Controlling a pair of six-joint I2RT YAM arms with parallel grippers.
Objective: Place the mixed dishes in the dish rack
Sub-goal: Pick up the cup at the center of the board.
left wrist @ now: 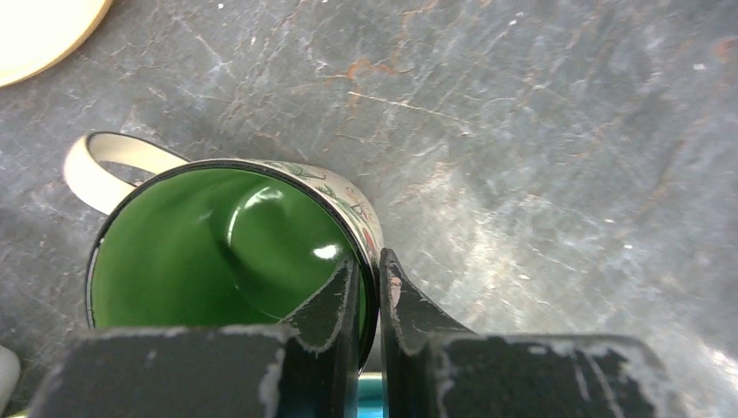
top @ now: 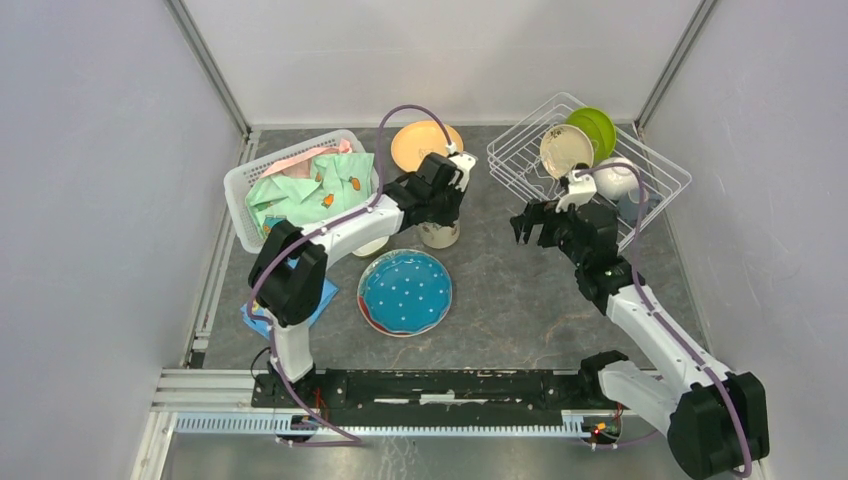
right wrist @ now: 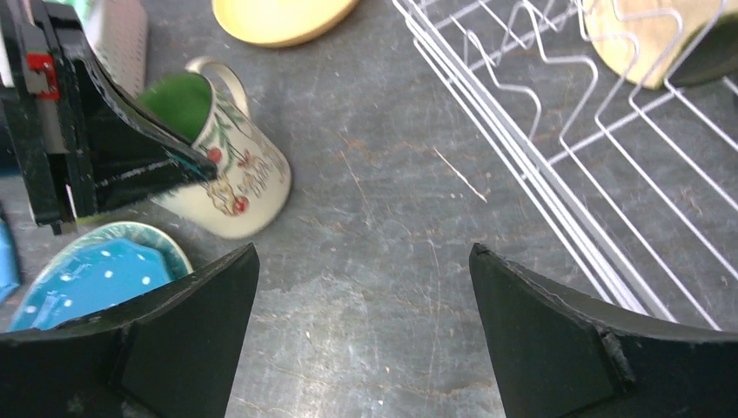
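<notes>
Blue with white dots, the plate lies low at centre in the top view, nearest my bases. Just beyond it stands the mug, green inside. My left gripper is clenched on its rim, one finger inside the wall and one outside. My right gripper hangs spread wide over the table, grasping nothing. Farther off, at upper right, the dish rack holds a cream plate, a lime-green plate and a white bowl. An orange plate lies at upper centre.
</notes>
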